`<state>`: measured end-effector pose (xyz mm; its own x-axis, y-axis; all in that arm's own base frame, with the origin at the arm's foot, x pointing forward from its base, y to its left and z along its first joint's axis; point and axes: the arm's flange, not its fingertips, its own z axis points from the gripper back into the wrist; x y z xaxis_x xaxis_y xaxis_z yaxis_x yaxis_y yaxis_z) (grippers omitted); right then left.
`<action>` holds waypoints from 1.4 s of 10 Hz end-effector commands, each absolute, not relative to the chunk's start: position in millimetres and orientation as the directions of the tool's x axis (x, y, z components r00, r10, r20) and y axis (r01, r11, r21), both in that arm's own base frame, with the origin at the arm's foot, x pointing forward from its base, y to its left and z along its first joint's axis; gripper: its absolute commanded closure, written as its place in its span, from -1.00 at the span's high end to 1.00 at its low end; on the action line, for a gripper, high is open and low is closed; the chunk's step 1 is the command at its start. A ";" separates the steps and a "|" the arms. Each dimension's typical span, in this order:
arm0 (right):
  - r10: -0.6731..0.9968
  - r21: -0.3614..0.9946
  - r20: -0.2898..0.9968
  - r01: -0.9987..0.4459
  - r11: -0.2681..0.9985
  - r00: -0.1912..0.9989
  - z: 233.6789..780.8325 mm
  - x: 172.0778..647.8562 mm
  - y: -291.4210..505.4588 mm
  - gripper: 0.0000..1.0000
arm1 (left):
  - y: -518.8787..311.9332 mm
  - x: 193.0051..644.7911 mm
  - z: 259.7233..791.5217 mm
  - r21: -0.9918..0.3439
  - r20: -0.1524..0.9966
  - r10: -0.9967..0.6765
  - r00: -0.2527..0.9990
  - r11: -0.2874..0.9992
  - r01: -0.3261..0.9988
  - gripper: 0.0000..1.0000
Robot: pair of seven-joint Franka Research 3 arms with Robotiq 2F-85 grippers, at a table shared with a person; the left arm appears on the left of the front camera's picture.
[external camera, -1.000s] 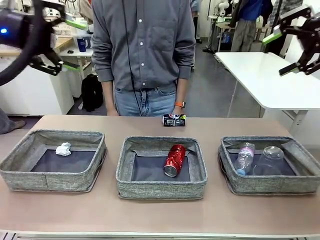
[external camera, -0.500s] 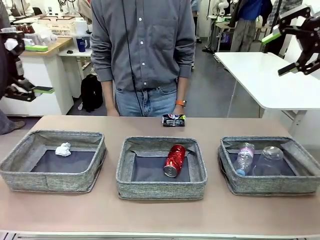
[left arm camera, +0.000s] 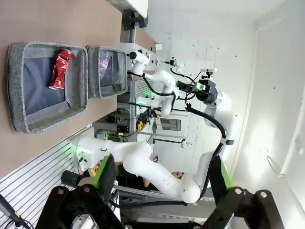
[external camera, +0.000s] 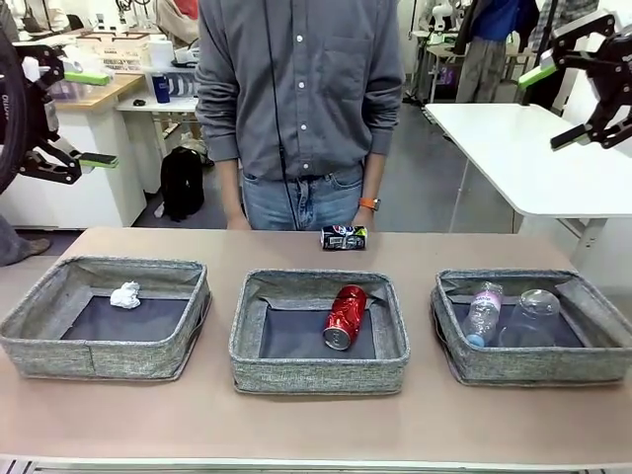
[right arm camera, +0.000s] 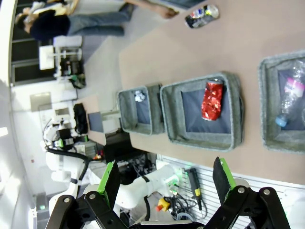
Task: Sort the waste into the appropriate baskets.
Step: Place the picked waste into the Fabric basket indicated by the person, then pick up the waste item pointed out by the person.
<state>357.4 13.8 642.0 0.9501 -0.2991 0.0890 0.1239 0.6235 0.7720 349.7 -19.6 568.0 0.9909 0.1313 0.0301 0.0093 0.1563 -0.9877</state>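
Three grey baskets stand in a row: left (external camera: 89, 357), middle (external camera: 316, 375), right (external camera: 538, 367). A crumpled paper ball (external camera: 125, 294) lies in the left one and a red can (external camera: 345, 316) in the middle one. The right one holds a clear bottle (external camera: 483, 311) and a clear cup (external camera: 534, 314). A dark printed can (external camera: 344, 237) lies on the table at the far edge, just in front of the person's hand (external camera: 363, 217). My left gripper (external camera: 94, 118) hangs open high at the left. My right gripper (external camera: 553, 107) hangs open high at the right. Both are far above the table.
The person stands at the far side, behind the middle basket. A white table (external camera: 533, 158) stands behind at the right, a counter with clutter behind at the left. The right wrist view looks down on the red can (right arm camera: 212, 100) and dark can (right arm camera: 202, 15).
My left gripper moved slightly down and to the left and still hangs high by the left edge. The person shifted slightly right. The right gripper and the waste stayed put.
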 end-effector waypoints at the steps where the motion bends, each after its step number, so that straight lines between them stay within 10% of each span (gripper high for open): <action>1: -0.292 0.777 0.089 0.117 0.619 0.952 644.6 358.0 13.9 1.00 | -20.5 348.6 568.7 -0.990 0.024 0.144 0.989 0.141 0.003 1.00; 14: -0.292 0.777 0.089 0.117 0.619 0.952 644.6 358.0 13.9 1.00 | -20.5 348.6 568.7 -0.990 0.024 0.144 0.989 0.141 0.003 1.00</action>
<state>357.4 13.8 642.0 0.9501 -0.2991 0.0890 0.1240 0.6235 0.7720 349.7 -19.1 567.7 0.9907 0.1327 0.0294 0.0084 0.1562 -0.9877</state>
